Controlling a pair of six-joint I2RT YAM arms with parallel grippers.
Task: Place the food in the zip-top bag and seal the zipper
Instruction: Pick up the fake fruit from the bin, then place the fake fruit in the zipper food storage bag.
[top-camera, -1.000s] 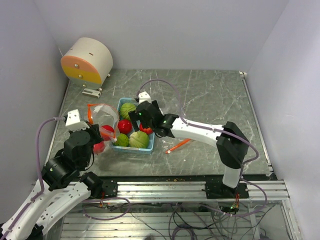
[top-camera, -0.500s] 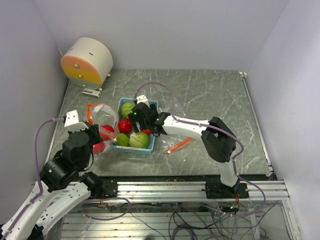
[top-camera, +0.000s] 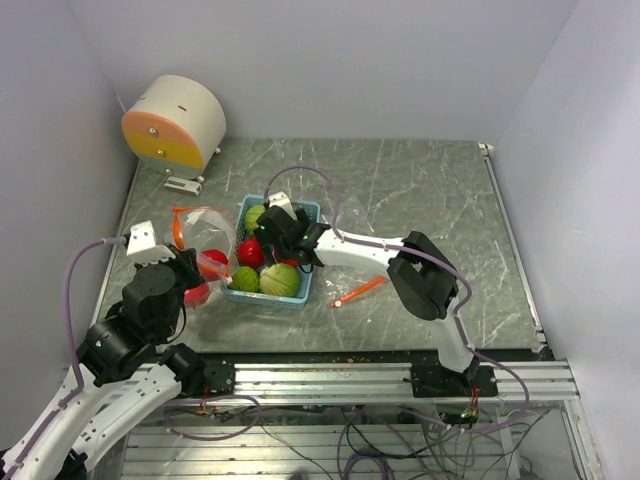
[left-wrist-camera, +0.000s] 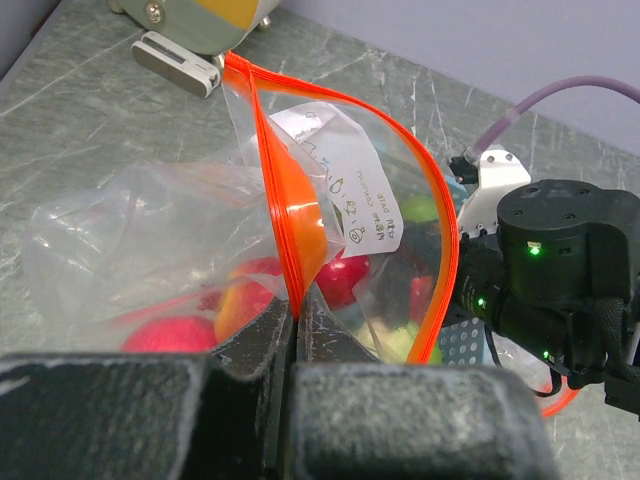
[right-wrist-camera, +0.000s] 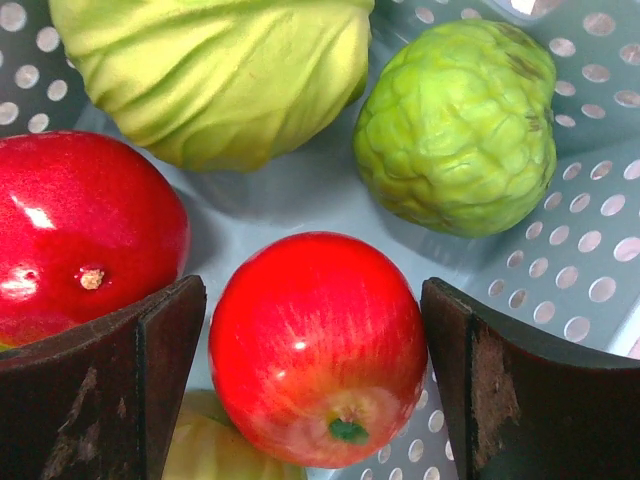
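The right gripper (right-wrist-camera: 312, 310) has pushed deeper into the light blue tray (right-wrist-camera: 590, 270). Nearest me, the left gripper (left-wrist-camera: 297, 318) pinches tight on the zip-top bag's (left-wrist-camera: 140, 225) orange zipper edge, red pieces (left-wrist-camera: 165, 335) showing through the plastic. Beyond, the right jaws stand wide, flanking a glossy red apple (right-wrist-camera: 315, 350); a ribbed cabbage (right-wrist-camera: 215, 70) lies behind.

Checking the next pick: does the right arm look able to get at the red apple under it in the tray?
Likely yes: its open jaws straddle the red apple, nothing covers it, though a second apple crowds one jaw.
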